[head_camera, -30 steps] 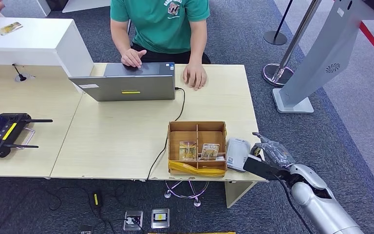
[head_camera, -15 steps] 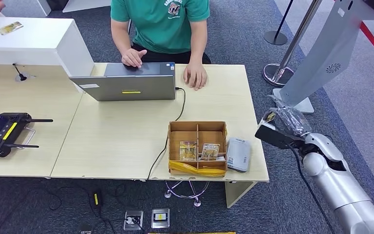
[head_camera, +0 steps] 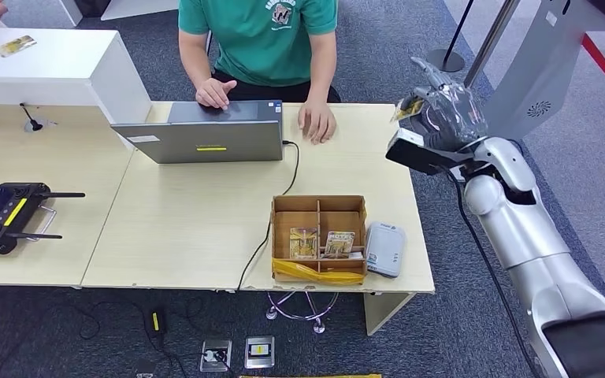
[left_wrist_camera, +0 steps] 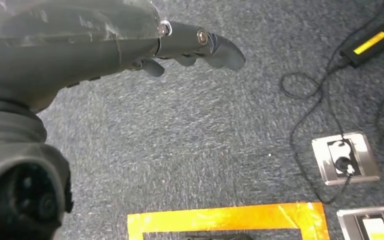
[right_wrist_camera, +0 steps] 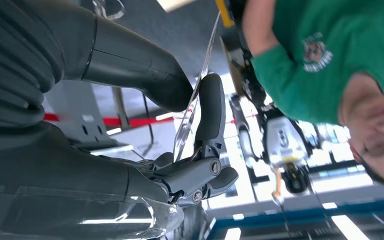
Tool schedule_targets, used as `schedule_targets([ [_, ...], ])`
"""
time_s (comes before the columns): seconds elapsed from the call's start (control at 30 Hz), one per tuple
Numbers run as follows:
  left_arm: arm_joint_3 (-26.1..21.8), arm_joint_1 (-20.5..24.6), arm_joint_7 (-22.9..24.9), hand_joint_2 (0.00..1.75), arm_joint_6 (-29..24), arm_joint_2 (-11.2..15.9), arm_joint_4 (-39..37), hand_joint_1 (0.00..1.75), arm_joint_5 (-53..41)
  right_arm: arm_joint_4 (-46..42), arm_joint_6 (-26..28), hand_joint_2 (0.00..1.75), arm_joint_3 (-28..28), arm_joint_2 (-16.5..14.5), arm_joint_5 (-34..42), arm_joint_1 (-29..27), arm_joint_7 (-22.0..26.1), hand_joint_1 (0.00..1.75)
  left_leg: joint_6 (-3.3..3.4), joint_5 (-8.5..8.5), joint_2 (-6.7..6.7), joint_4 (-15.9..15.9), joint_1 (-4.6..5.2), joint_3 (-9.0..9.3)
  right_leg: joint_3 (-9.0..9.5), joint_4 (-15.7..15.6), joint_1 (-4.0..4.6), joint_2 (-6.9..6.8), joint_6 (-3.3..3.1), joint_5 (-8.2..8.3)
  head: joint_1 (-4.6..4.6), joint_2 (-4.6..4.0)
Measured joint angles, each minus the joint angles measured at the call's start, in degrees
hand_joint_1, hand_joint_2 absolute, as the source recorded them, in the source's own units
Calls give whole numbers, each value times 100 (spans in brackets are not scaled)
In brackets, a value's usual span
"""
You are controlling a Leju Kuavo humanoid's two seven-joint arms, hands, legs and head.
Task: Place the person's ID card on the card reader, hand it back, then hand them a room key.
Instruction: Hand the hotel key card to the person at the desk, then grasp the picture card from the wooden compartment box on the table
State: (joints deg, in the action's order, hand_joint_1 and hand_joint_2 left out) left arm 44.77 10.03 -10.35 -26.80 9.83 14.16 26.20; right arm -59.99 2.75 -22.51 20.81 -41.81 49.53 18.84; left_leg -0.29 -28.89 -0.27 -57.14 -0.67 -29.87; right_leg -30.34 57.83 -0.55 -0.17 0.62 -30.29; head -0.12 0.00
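Room key, a thin flat card seen edge-on from the wrist, sits pinched between thumb and fingers of the right hand, raised beside the table's far right corner, near the person in green. Two more cards stand in a four-compartment cardboard box, a grey rounded card reader just beside it. One grey laptop lies between. The left hand hangs over carpet, fingers loosely extended, holding nothing

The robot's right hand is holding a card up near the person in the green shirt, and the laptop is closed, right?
Not quite. The right hand does hold a card near the person, but the head view shows the laptop open, not closed.
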Motion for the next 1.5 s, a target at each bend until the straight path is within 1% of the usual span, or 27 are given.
schedule_targets([
  [0.07, 26, 14, -19, 0, 17, 24, -1, 0, -56, 414, 150, 175, -73, -244, -103, 360, 102, 175, -2, 5, -11, 0, -1, -2, 0, 1, 1, -9, 0, 0, 1, 0],
  [0.13, 51, 15, -29, 0, 36, 44, -2, 0, -108, 756, 236, 175, -134, -432, -191, 586, 139, 175, -2, 8, -23, 0, -1, -7, 0, 1, 1, -21, 0, 0, 2, 0],
  [0.33, 144, 15, -31, 0, 126, 109, -4, 0, -263, 1660, 270, 175, -305, -875, -490, 1137, 39, 175, -5, 10, -24, -1, -1, -15, -10, 4, 1, -17, -1, 0, 2, 0],
  [0.53, 273, 6, -31, 0, 190, 140, -6, 0, -359, 2506, 151, 175, -479, -1156, -739, 1496, -147, 175, -5, 10, -32, -2, 0, -18, -12, 3, 0, -26, -1, 0, 2, 0],
  [0.77, 358, -7, -31, 0, 205, 174, -9, 0, -368, 3125, 77, 175, -601, -1334, -769, 1664, -217, 175, -5, 10, -31, -3, -1, -18, -14, 3, 0, -26, -1, 0, 2, 0],
  [0.8, 369, -8, -31, 0, 206, 175, -10, 0, -367, 3179, 78, 175, -611, -1348, -770, 1673, -219, 145, -5, 10, -31, -3, -1, -18, -14, 3, 1, -27, -1, 0, 2, 0],
  [0.83, 379, -10, -31, 0, 207, 176, -11, 0, -364, 3225, 80, 175, -618, -1360, -771, 1676, -220, 109, -5, 10, -31, -3, -1, -18, -14, 3, 1, -27, -1, 0, 2, 0],
  [0.9, 391, -12, -29, 0, 206, 176, -13, 0, -352, 3303, 85, 175, -635, -1383, -774, 1678, -224, 21, -5, 10, -31, -3, -1, -18, -14, 3, 1, -26, -1, 0, 2, 0],
  [0.93, 393, -13, -28, 0, 204, 176, -13, 0, -343, 3338, 90, 175, -647, -1394, -776, 1679, -229, 7, -5, 10, -31, -3, -1, -18, -14, 3, 0, -26, -1, 0, 2, 0],
  [0.97, 395, -13, -26, 0, 199, 175, -13, 0, -335, 3367, 101, 175, -658, -1403, -780, 1680, -238, 0, -5, 10, -31, -3, -1, -18, -14, 3, 0, -26, -1, 0, 2, 0],
  [1.27, 407, -14, 12, 0, 107, 156, -13, 0, -316, 3491, 322, 175, -674, -1412, -742, 1683, -222, 0, -5, 11, -29, -8, -1, -16, -14, 4, 0, -20, -2, 2, 2, 0],
  [1.37, 408, -15, 13, 0, 57, 148, -13, 0, -283, 3495, 321, 175, -664, -1412, -526, 1707, -141, 0, -5, 10, -26, -9, -1, -15, -15, 4, 0, -16, -2, 2, 2, 0],
  [1.5, 408, -20, 13, 0, -1, 122, -13, 0, -241, 3492, 203, 175, -581, -1408, 10, 1743, 34, 0, -5, 10, -23, -9, -1, -14, -15, 4, 1, -14, -2, 2, 2, 0],
])
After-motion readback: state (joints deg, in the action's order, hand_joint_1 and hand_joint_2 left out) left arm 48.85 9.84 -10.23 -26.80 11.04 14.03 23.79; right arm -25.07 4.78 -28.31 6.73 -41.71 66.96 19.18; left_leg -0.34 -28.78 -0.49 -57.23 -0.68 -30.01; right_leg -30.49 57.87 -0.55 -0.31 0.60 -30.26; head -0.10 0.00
